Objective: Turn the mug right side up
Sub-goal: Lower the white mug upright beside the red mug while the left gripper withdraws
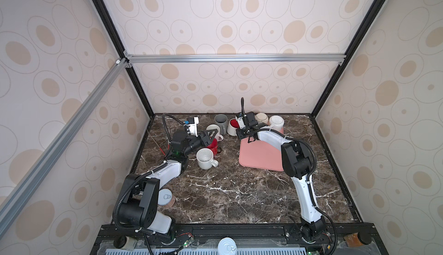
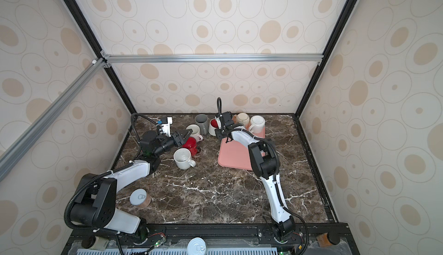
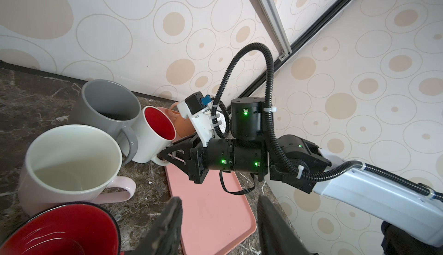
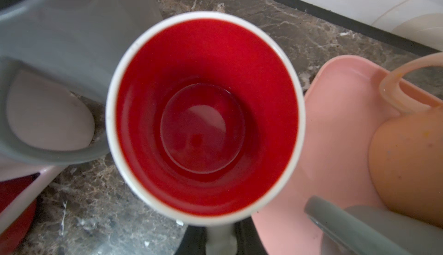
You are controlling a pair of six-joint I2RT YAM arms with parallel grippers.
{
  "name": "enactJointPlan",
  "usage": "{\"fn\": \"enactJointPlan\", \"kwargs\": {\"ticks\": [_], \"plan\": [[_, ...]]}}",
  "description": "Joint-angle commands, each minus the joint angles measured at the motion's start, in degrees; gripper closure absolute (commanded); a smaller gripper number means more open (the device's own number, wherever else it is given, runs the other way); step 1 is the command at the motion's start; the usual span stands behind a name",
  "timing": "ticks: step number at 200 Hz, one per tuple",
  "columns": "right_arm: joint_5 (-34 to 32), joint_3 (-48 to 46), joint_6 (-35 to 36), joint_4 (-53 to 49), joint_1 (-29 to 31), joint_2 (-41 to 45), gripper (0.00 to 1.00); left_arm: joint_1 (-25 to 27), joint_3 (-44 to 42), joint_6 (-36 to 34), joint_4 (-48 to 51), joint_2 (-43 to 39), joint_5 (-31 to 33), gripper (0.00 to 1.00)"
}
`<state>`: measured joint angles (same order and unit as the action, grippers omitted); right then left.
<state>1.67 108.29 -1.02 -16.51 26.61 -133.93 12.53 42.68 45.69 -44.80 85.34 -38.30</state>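
Mug with the red inside [image 1: 232,126] sits mouth up at the upper middle of both top views, its white handle clamped in the right gripper [image 3: 167,156].

The mug is between the grey mug [image 1: 221,121], close on its left, and the far-left corner of the pink tray [image 1: 259,155] on its right. The right wrist view looks straight down into its red bowl. To its right, at the tray's far end, a tan mug [image 1: 261,118] and a white mug [image 1: 276,121] sit bottom up. Left of centre, the left gripper [image 3: 220,232] hangs above the red mug [image 1: 213,145] with its jaws apart, holding nothing.
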Motion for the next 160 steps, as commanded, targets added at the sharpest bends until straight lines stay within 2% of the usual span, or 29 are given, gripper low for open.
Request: {"fn": "enactJointPlan", "kwargs": {"ticks": [1,19,40,73,114,139,160], "plan": [[-0.5,2.7,1.3,-0.9,1.0,-0.6,0.71,-0.5,2.2,1.2,-2.1,0.3,-0.5,0.49],[-1.9,2.6,1.2,-1.7,1.0,0.4,0.62,-0.5,2.3,1.1,-1.8,0.2,-0.2,0.5],[-3.4,1.8,1.1,-2.3,1.0,2.5,0.56,-0.5,2.4,1.1,-1.5,0.2,-0.1,0.5],[-3.8,-0.4,0.8,-3.3,1.1,8.0,0.52,0.0,2.7,0.6,-0.7,0.3,0.3,0.5],[-5.9,-1.4,-1.2,-6.0,-0.4,14.3,0.49,3.7,8.1,-6.1,9.2,2.0,2.6,0.5],[-7.5,1.0,-4.2,-10.6,-3.0,14.9,0.45,6.3,11.1,-9.5,13.2,3.4,3.7,0.5],[-7.6,4.9,-6.8,-15.7,-5.9,12.2,0.41,8.0,12.5,-10.9,14.6,4.2,4.4,0.5]]}}
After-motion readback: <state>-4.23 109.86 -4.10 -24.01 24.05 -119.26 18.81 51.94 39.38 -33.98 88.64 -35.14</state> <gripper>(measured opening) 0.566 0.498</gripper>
